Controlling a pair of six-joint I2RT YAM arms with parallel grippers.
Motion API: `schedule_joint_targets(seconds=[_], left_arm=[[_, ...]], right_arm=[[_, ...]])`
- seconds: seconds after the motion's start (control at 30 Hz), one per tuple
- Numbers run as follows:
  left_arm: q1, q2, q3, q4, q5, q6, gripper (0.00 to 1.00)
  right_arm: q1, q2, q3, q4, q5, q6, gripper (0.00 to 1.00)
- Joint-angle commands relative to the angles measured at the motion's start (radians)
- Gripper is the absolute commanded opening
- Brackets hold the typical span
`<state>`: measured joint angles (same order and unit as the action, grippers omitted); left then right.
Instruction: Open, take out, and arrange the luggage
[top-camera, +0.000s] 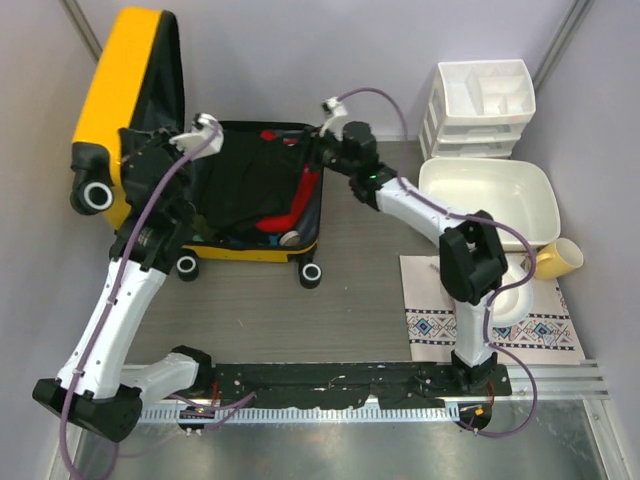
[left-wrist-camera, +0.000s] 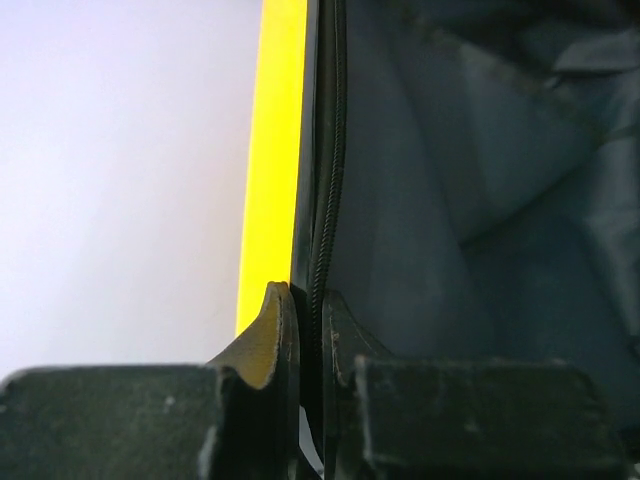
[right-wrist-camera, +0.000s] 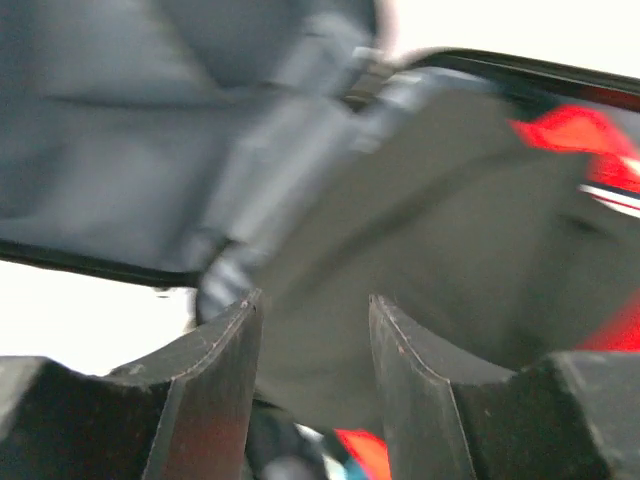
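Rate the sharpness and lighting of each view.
Top external: sharp, evenly lit, the luggage casting only soft shadows. Left wrist: crisp on the luggage's yellow edge, the left claw slightly soft. Right wrist: blurred throughout, white background blown out, the right claw the clearest part.

Where the left gripper (left-wrist-camera: 308, 318) pinches the raised lid of the luggage (top-camera: 120, 80), the left wrist view is blocked on the right side. Of the luggage it shows only a strip of yellow shell, the zipper band and grey lining, and in the top view the fingertips vanish, black against the lid's dark inside. Over the luggage's lower half the right wrist view is badly blurred: the grey fabric and a red thing (right-wrist-camera: 575, 135), perhaps a strap, cannot be made out. Nor can it be told whether the right gripper (right-wrist-camera: 315, 325), its fingers apart, touches that fabric.
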<state>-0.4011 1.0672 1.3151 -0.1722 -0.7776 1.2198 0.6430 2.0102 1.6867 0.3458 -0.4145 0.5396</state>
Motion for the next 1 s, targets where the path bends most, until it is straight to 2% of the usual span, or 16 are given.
schedule_joint_targets(seconds=[0.0,0.03,0.17,0.3,0.4,0.63,0.67,0.97], left_arm=[[0.195,0.059,0.080,-0.013,0.049,-0.029,0.00],[0.252,0.069,0.093,-0.009,0.058,-0.040,0.00],[0.364,0.128,0.124,0.025,0.135,-0.057,0.00],[0.447,0.178,0.137,0.076,0.193,-0.059,0.00],[0.458,0.214,0.160,0.094,0.218,-0.063,0.00],[0.496,0.272,0.193,0.151,0.232,-0.025,0.00],[0.499,0.277,0.196,0.158,0.232,-0.017,0.00],[0.571,0.286,0.184,0.218,0.239,0.030,0.00]], right_arm=[[-0.175,-0.128,-0.114,-0.183,0.127,-0.220,0.53],[-0.213,-0.122,-0.122,-0.211,0.149,-0.245,0.52],[-0.247,-0.076,-0.169,-0.294,0.200,-0.343,0.52],[-0.247,0.002,-0.191,-0.340,0.166,-0.441,0.50],[-0.235,0.088,-0.167,-0.392,0.099,-0.464,0.50],[-0.158,0.194,-0.111,-0.352,-0.033,-0.446,0.50],[-0.145,0.200,-0.104,-0.308,-0.032,-0.443,0.50],[-0.051,0.260,0.008,-0.252,-0.032,-0.411,0.50]])
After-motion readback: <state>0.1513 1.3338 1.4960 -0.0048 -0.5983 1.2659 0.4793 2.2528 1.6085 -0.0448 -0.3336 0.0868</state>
